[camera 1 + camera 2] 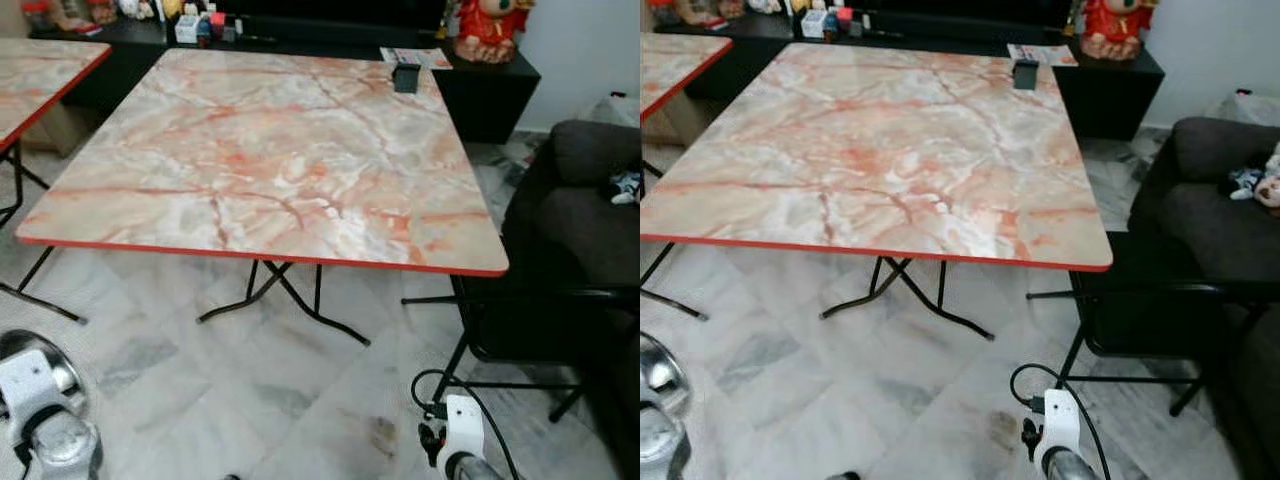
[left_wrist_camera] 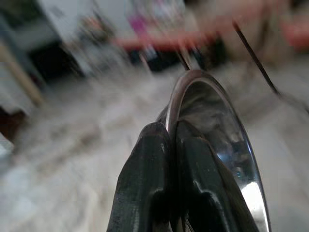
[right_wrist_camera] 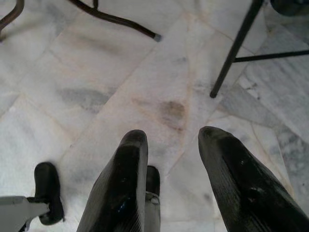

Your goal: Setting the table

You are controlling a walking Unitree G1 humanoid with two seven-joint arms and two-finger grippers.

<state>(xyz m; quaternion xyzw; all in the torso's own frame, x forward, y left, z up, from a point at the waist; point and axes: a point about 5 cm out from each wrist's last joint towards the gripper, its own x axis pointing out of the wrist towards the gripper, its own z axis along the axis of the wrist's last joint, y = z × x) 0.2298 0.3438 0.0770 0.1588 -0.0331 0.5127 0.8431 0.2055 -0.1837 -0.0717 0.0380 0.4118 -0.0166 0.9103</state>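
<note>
Clamped edge-on in the left claw, a steel bowl; right claw gapes empty.

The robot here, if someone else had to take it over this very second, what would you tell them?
Left gripper: shut on the rim of a shiny metal bowl, held low at the robot's left side, short of the table.
Right gripper: open, holding nothing, hanging low over the marble floor.
Table: straight ahead, marble-patterned top with a red edge. Only a small dark box sits at its far right corner. A black chair stands at its right.
Done: bowl picked up and brought near the table.
Left: step closer, set the bowl on the table, then fetch whatever else the setting needs.
</note>
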